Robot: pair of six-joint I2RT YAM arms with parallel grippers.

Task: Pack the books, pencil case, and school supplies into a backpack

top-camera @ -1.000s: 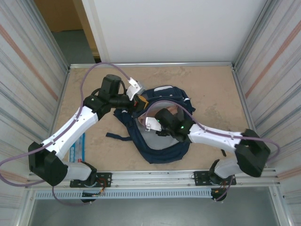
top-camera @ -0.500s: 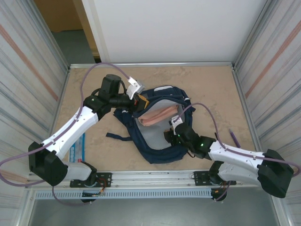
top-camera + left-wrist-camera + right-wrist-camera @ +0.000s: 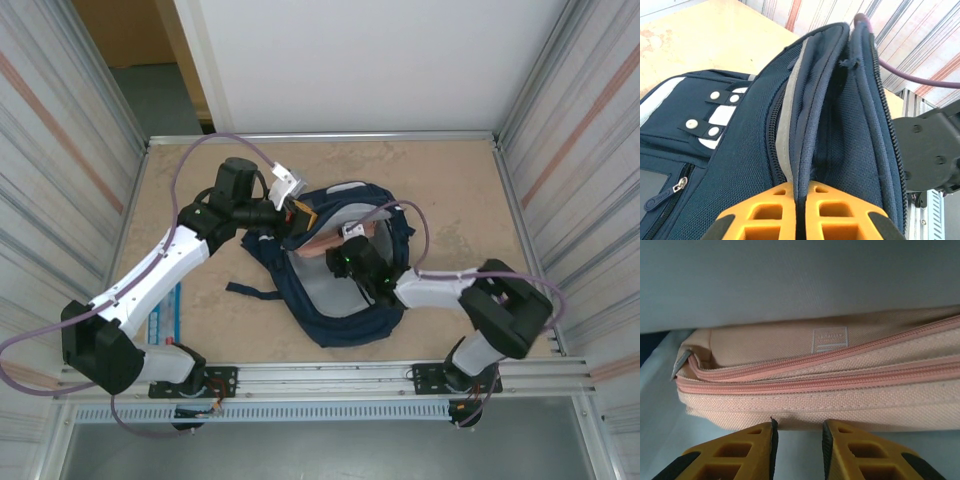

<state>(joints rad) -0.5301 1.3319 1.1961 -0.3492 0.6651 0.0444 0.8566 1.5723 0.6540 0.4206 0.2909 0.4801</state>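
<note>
The left gripper (image 3: 800, 194) holds the backpack (image 3: 735, 170) open, jaws pinched tight on its rim at the bag's far left; the right gripper (image 3: 799, 432), inside the opening, stands slightly parted and empty, just short of the peach-pink pencil case (image 3: 840, 375) lying on the grey lining (image 3: 715, 290). If the pinched fabric slips, the mouth could fall shut on the right arm; a careless exit might drag the case out.

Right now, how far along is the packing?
Done: pink pencil case lies inside the backpack. In hand: left gripper pinches the opening's rim; right gripper sits by the case, jaws slightly apart, empty. Left: light-blue oblong on the table.
</note>
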